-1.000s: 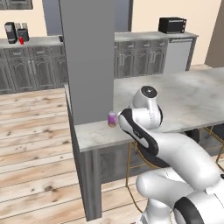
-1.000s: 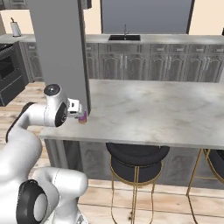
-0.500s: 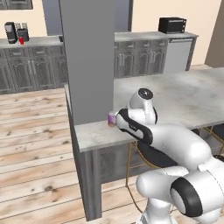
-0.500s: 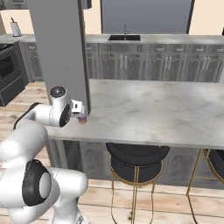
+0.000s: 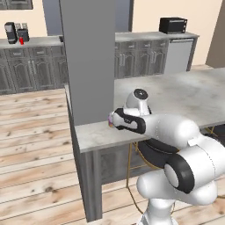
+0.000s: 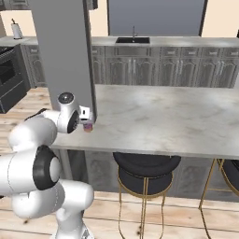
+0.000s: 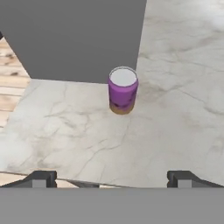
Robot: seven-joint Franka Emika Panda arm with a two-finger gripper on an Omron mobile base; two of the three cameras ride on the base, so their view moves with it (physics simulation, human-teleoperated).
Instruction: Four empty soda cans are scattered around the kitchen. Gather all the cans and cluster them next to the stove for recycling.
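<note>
A purple soda can point(image 7: 123, 89) with a silvery top stands upright on the marble island counter point(image 7: 175, 113), at the foot of a grey pillar point(image 7: 74, 39). My gripper point(image 7: 111, 179) is open and hovers over the counter's near edge, with the can ahead of it, well apart from the fingertips point(image 7: 41, 178). From the right, the can point(image 6: 87, 127) peeks out just under the hand, where the gripper point(image 6: 85, 117) is. From the left, my gripper point(image 5: 115, 119) hides most of the can point(image 5: 110, 117). A small red can point(image 5: 21, 41) stands on the far back counter. The black stove point(image 6: 8, 77) is at the far left.
The grey pillar point(image 5: 88, 61) rises from the island's corner right behind the can. Black stools point(image 6: 145, 164) with gold legs stand under the island's near side. A coffee machine point(image 5: 11, 31) and a microwave point(image 5: 172, 25) sit on the back counters, with a sink point(image 6: 133, 40) between them.
The hand has swung a little closer to the purple can and the pillar while the arm's elbow turned. The jaws have stayed wide open and the can has not moved.
</note>
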